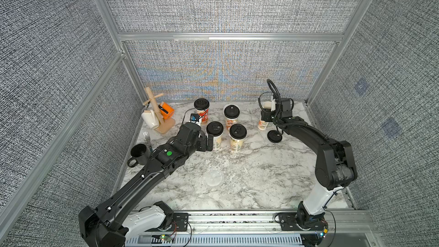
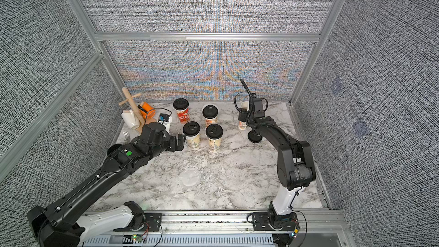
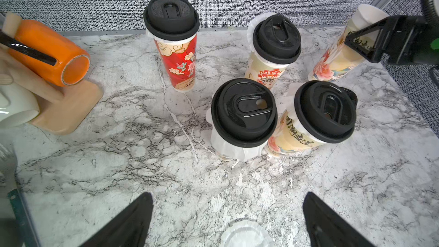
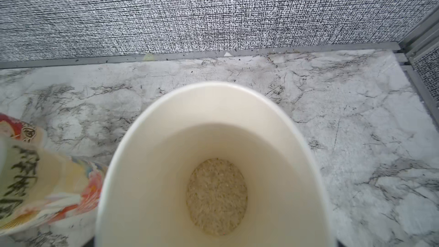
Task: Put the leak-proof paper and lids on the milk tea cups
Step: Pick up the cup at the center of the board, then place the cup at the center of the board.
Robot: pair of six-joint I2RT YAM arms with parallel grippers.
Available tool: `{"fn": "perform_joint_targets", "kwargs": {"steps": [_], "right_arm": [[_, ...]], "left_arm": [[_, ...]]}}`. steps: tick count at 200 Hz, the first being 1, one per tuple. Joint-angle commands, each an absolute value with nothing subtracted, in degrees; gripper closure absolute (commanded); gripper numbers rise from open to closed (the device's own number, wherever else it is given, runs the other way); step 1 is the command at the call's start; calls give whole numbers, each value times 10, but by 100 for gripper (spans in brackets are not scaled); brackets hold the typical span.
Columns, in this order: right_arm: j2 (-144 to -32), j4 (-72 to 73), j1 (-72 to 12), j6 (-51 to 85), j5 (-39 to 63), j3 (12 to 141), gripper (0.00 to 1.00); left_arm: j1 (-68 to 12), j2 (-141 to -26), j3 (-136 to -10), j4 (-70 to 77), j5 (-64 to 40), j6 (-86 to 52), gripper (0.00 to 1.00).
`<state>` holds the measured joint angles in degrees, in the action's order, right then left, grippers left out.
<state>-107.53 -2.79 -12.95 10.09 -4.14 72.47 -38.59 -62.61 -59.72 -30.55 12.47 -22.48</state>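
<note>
Several milk tea cups with black lids stand at the middle back in both top views, among them a red one (image 1: 202, 112) and a beige one (image 1: 237, 139). White leak-proof paper shows under their lids (image 3: 223, 143). One loose disc of leak-proof paper (image 1: 213, 177) lies flat on the table nearer the front. My left gripper (image 1: 209, 142) hangs open beside the front left cup, holding nothing. A fifth, uncovered milk tea cup (image 4: 213, 119) stands at the back right between my right gripper's (image 1: 267, 115) jaws. One finger (image 3: 363, 41) lies against the cup's side, and the grip itself is hidden.
A loose black lid (image 1: 274, 136) lies on the table next to the right arm. At the back left a wooden mug tree (image 1: 164, 127) carries an orange mug (image 1: 166, 111) and a white mug (image 1: 149, 119). A black mug (image 1: 140, 154) and a fork (image 1: 147, 137) sit at the left edge.
</note>
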Motion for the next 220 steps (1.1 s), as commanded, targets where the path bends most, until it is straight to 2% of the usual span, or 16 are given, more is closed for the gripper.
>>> {"fn": "perform_joint_targets", "kwargs": {"steps": [1,43,77,112,138,176,220], "right_arm": [[-1034,11,-145,96,-46,693,22],[-879,28,-213,135,-93,540,22],[-744,22,-300,195,-151,402,22],[-648,18,-394,261,-215,315,22],[-628,20,-438,284,-240,285,22],[-662,2,-483,292,-277,285,20],[-669,-17,-514,299,-295,293,8]], "left_arm": [[-385,-620,-594,-310,130,-219,0],[-385,-607,-581,-311,118,-220,0],[-385,-600,-573,-315,96,-228,0],[-385,-590,-561,-317,85,-233,0],[-385,-583,-553,-322,82,-239,0],[-385,-589,-548,-345,64,-258,0],[-385,-603,-561,-397,45,-275,0]]}}
